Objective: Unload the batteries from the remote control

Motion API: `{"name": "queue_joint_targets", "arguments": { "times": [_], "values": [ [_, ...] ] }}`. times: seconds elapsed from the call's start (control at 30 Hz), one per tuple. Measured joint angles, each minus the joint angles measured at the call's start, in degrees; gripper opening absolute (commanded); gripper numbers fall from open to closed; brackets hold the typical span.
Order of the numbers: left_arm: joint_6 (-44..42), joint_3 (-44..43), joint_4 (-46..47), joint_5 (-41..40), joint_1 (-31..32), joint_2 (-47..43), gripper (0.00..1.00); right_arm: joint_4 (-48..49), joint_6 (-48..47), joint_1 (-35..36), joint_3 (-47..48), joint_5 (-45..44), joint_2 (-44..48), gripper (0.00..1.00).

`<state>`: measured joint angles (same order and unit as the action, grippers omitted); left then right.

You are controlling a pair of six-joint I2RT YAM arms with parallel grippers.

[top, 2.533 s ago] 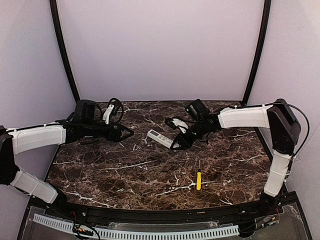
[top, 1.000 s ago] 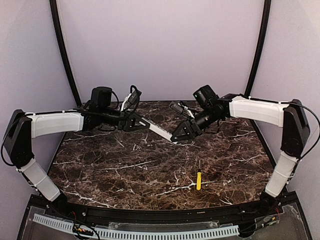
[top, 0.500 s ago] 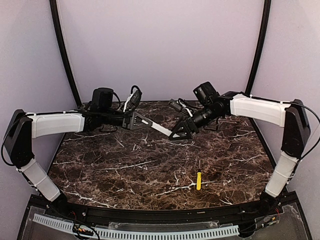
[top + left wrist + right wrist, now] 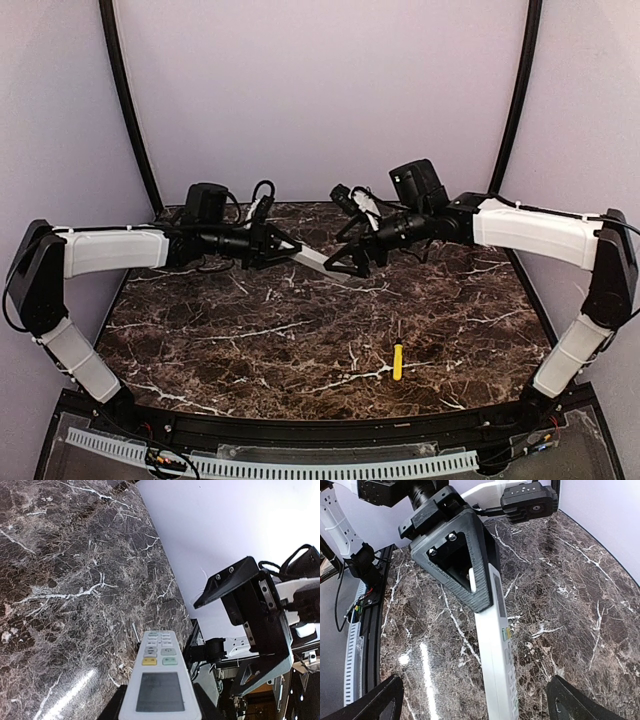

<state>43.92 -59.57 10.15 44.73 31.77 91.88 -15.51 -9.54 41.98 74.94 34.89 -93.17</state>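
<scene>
Well beyond the screwdriver (image 4: 397, 361), toward the far wall and lifted clear of the worktop (image 4: 250, 340), my left tool (image 4: 275, 245) has the remote (image 4: 316, 260) clamped by one end. The tool is closed firmly on the display end, the end farther from the screwdriver. My right tool (image 4: 345, 263) is at the other end with its fingers spread wide. From its wrist view the free end runs down between those fingers (image 4: 375, 700), and neither pad touches it.

The remote's long axis lies close to level. It slants from my left tool toward the screwdriver's side, so the button end points at my right tool. The button face is turned sideways, toward the far wall and my left wrist camera. The back therefore faces away from the far wall, and I see no batteries and no cover from here.

I judge this to be the handover-and-brace step: one tool holds the remote while the other comes in to work on it. The next move calls for my right tool either to close on the free end or to reach the back face. I expect the remote must be rolled about its long axis first, with my left grip kept tight so it does not twist loose.
</scene>
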Motion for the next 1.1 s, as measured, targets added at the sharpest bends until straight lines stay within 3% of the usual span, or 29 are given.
{"name": "queue_joint_targets", "arguments": {
  "times": [0.37,0.5,0.7,0.9,1.0,1.1],
  "values": [
    [9.81,0.11,1.84,-0.61,0.0,-3.1,0.0,8.15,-0.48,1.6,-3.93,-7.85,0.0,0.96],
    [12.02,0.28,2.71,-0.31,0.0,-3.74,0.0,10.05,-0.59,1.68,-4.44,-8.15,0.0,0.87],
    [15.47,1.25,5.33,0.9,0.0,-3.82,0.0,11.89,-1.22,1.79,-4.92,-6.36,0.0,0.62],
    [18.14,1.75,7.32,2.08,-0.02,-3.85,0.01,12.9,-2.4,1.84,-4.94,-4.74,-0.02,0.66],
    [18.75,1.79,7.91,2.62,-0.11,-3.85,0.0,12.98,-3.19,1.84,-5.01,-4.7,-0.04,0.63],
    [19.43,2.01,8.41,2.97,-0.17,-3.98,0.0,13.05,-3.82,1.84,-5.03,-4.63,-0.15,0.42]
  ]
}}
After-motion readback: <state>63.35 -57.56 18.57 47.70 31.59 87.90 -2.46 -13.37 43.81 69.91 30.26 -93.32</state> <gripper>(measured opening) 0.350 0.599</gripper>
